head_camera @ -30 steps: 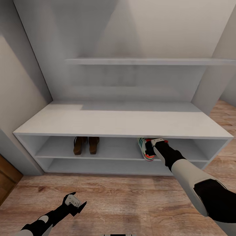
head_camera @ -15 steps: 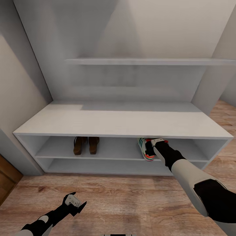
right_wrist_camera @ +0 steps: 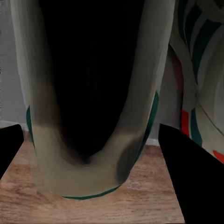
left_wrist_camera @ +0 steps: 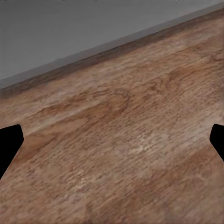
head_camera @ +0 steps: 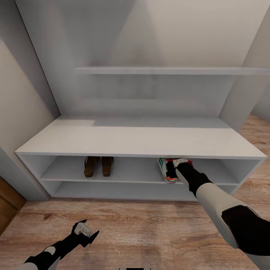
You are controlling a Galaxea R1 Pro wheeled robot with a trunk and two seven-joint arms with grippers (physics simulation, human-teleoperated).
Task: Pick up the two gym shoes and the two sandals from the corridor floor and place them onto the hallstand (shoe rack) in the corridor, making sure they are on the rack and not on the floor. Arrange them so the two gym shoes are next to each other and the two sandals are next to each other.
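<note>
Although almost nothing had shifted over the last second, the right pincer (head_camera: 179, 162) was seen to have drawn very slightly back from the hallstand (head_camera: 138, 140), which suggested that the second gym shoe had just been delivered and the task was close to finished.

Nearest the camera, well in front of the hallstand, the left pincer (head_camera: 85, 231) was held low over the corridor floor (head_camera: 150, 228), its black fingers spread wide and carrying nothing; light brown wood-grain planks were shown beneath it. Further in, on the hallstand's upper shelf tier towards its right end, the two gym shoes (head_camera: 167, 169) were set side by side: cream-white uppers, green stripes, red patches. In the right wrist view one shoe's dark, rounded opening was framed between the parted fingers (right_wrist_camera: 186, 172); whether they touched it could not be told. Towards the hallstand's left end, on the same tier, the two sandals (head_camera: 98, 166) lay together, flat, brown and leathery. Behind rose the smooth white back panel with its floating shelf (head_camera: 165, 70).
</note>
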